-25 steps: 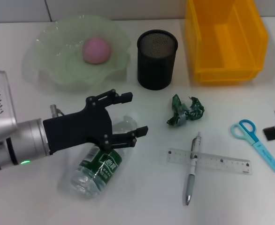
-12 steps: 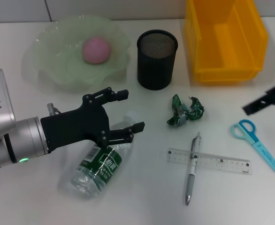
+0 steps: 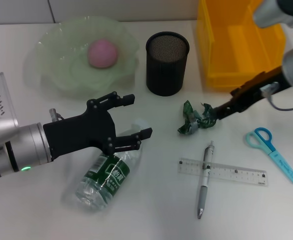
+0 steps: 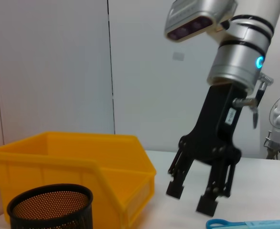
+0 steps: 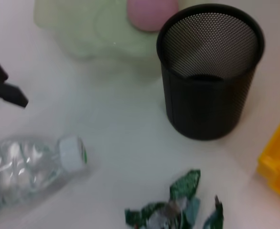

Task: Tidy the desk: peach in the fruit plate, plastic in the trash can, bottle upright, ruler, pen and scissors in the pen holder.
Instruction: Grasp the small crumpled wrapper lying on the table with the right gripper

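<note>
One clear plastic bottle (image 3: 104, 172), green label, white cap, lying on its side on white table (image 3: 151, 210). Left hand (image 3: 129, 120) spread wide above its neck, not gripping. One crumpled green plastic wrapper (image 3: 197, 118) just beside tip of right hand (image 3: 214, 114); right hand spread open per left wrist view, holding nothing. One pink round peach (image 3: 103, 53) already in ruffled translucent green fruit plate (image 3: 56, 75). One black mesh cylindrical pen holder (image 3: 167, 63), upright. One yellow rectangular plastic trash can (image 3: 271, 50) at far right edge. One clear ruler (image 3: 236, 173) with one grey pen (image 3: 205, 180) crossed over it, touching. One pair of blue-handled scissors (image 3: 272, 151) near right edge, apart. Open table between bottle and ruler.
</note>
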You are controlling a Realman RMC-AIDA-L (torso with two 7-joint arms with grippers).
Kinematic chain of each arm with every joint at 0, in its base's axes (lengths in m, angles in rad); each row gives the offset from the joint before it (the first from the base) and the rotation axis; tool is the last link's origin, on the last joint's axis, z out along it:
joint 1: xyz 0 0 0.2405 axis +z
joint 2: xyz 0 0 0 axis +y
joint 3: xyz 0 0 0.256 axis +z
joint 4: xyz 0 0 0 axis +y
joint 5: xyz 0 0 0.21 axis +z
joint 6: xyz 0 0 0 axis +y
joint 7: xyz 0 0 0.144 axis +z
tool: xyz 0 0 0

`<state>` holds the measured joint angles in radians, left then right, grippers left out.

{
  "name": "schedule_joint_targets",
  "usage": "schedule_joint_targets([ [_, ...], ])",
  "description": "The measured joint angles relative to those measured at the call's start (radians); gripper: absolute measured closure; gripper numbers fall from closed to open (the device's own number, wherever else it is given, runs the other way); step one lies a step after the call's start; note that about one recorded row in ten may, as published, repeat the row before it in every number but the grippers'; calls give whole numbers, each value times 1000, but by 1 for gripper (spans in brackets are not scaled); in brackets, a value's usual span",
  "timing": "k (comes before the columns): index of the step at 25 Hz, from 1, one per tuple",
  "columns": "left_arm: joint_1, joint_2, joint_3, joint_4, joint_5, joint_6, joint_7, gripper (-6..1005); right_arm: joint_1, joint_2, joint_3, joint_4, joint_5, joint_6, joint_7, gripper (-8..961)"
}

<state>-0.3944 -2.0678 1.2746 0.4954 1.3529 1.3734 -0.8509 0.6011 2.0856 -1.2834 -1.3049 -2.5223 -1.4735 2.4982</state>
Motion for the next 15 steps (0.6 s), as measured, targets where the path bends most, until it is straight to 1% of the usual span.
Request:
schedule_joint_targets([
  [2, -6, 0, 0, 0, 3, -5, -1, 144, 21, 1, -47, 52, 1, 58, 11, 119],
  [3, -6, 0, 0, 0, 3, -5, -1, 144, 21, 1, -47, 52, 1, 58, 11, 119],
  [4, -10, 0, 0, 0, 4, -6, -3, 144, 31, 2, -74, 83, 2, 82, 14, 118],
  [5, -10, 0, 0, 0, 4, -6, -3, 144, 31, 2, -74, 83, 2, 82, 14, 118],
  [12, -6, 0, 0, -1, 6, -6, -5, 146, 70, 2, -127, 200, 44, 153, 14, 119],
  [15, 1, 1, 0, -1, 6, -4, -5, 147, 83, 1, -166, 253, 48, 197, 14, 119],
])
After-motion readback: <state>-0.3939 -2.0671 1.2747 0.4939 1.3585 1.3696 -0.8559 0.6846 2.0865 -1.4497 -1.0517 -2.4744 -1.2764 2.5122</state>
